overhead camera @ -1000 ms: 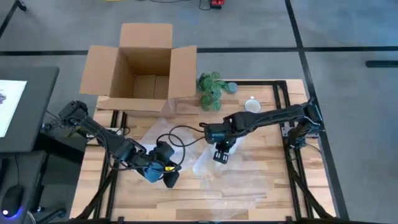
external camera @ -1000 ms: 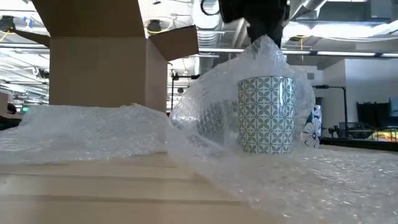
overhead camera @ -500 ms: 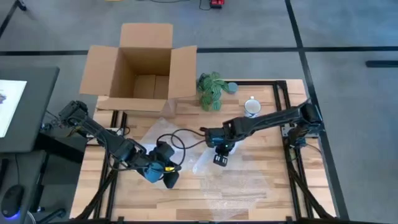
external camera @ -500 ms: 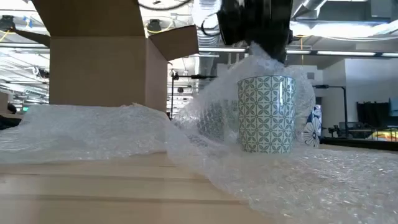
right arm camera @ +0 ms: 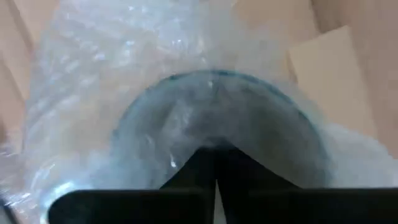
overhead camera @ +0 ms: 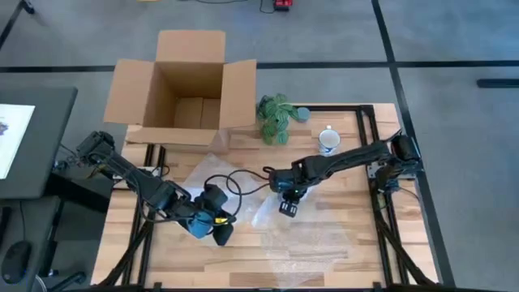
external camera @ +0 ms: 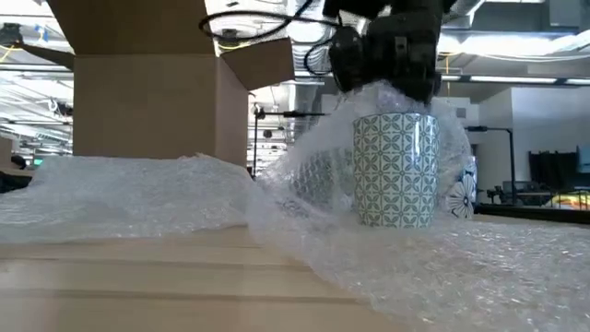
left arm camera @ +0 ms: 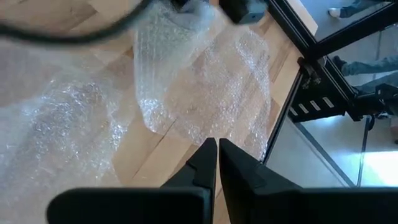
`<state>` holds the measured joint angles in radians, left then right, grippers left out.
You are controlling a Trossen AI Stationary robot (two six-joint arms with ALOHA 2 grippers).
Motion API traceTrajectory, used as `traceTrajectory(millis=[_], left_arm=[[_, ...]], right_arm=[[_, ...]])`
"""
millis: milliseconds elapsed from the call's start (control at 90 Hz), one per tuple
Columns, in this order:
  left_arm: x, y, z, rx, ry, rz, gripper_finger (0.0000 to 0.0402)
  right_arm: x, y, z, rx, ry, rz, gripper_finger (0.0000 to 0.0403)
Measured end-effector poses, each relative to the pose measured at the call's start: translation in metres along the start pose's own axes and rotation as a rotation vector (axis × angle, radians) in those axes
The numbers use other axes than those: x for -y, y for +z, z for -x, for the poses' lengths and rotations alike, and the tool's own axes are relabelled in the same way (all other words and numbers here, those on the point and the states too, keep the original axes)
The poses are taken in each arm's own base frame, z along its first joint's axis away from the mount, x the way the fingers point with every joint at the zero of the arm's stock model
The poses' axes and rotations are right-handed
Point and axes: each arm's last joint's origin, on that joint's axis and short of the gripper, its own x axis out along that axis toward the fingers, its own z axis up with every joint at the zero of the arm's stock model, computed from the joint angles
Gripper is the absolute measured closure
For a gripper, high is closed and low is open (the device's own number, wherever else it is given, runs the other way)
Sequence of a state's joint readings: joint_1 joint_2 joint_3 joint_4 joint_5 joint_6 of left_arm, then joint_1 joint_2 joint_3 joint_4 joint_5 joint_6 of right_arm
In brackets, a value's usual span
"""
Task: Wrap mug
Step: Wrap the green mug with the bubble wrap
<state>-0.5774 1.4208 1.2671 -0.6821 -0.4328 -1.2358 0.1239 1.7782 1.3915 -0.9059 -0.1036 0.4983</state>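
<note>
Overhead, the cardboard box (overhead camera: pixel 188 79) stands open at the far left edge of the table (overhead camera: pixel 349 243), its flaps spread; only its own bottom flaps show inside. A second, white mug (overhead camera: pixel 328 139) sits upright near the far right side, its mouth facing up, and nothing can be made out in it. A small green plant (overhead camera: pixel 276 116) stands between the box and that mug.

The patterned mug (external camera: pixel 395 169) stands upright near the middle of the table, its long axis vertical and its open mouth toward the ceiling. Bubble wrap (external camera: pixel 304 198) lies under it and is drawn up around its far side and over its rim; more of the sheet spreads flat across the wood toward the left. From the right wrist view the mug's round rim shows through the film, and the inside looks bare.

The right gripper (external camera: pixel 387 55) hangs directly above the mug, its fingers pressed together on the gathered top of the wrap. The left gripper (left arm camera: pixel 217 163) is held high over the near left part of the table, its fingers nearly touching with nothing between them.
</note>
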Motion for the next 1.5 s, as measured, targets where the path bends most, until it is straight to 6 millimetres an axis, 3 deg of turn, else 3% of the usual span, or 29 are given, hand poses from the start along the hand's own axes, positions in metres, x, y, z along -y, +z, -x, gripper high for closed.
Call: traceTrajectory(millis=[278,444,722,867,1056,1267,1500], left_arm=[[0.0,0.0,0.0,0.001,0.0,0.001,0.0402],[0.0,0.0,0.0,0.001,0.001,-0.006,0.0402],[0.0,0.0,0.0,0.0,0.0,-0.027,0.0402],[0.0,0.0,0.0,0.004,0.001,-0.03,0.0402],[0.0,0.001,0.0,0.028,0.01,-0.034,0.0402],[-0.002,0.007,-0.004,0.057,0.027,-0.019,0.0402],[-0.003,0.018,-0.007,0.108,0.021,-0.032,0.0402]], right_arm=[[-0.03,0.004,0.058,-0.005,0.008,0.085,0.0403],[-0.026,-0.015,0.067,-0.156,-0.141,0.008,0.0403],[-0.002,-0.051,0.052,-0.286,-0.271,-0.021,0.0403],[0.023,-0.078,0.041,-0.207,-0.264,-0.129,0.0403],[0.039,-0.103,0.027,-0.048,-0.161,-0.241,0.0403],[0.046,-0.108,0.014,0.033,-0.134,-0.266,0.0403],[0.043,-0.095,0.013,0.146,-0.074,-0.254,0.0403]])
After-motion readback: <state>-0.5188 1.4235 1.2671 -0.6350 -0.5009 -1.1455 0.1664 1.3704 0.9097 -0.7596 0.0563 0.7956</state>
